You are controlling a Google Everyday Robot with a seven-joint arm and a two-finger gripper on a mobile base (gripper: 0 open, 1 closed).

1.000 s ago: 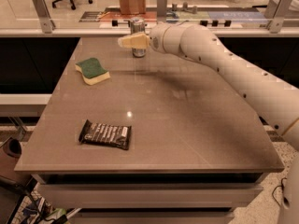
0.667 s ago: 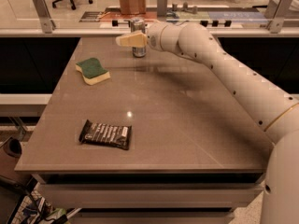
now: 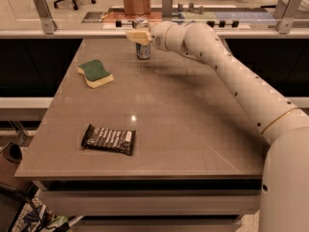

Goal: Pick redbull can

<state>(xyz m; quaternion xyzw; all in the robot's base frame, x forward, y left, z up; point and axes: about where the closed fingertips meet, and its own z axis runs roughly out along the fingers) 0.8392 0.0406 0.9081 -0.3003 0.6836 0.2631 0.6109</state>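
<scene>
Leftmost on the grey-brown table (image 3: 193, 129), a green sponge (image 3: 95, 73) with a pale yellow underside lies flat near the left edge, toward the far half of the surface. Closer to the front edge and slightly to the right, a dark snack bar wrapper (image 3: 108, 139) with white print lies flat, well apart from the sponge.

Further right, near the far edge of the table, the redbull can (image 3: 143, 50) stands upright on the surface. Its silver-and-blue lower body is visible; its upper part is partly covered. The gripper (image 3: 139, 35) is positioned at the upper part of the can, with a tan pad crossing in front of it. Whether the gripper is released or clamped onto the can cannot be told from this view.

To the right, the white arm (image 3: 231, 71) extends from the gripper diagonally across the table's right side down to the lower right corner. Behind the can, beyond the table, a brown container (image 3: 136, 1) stands on a counter.
</scene>
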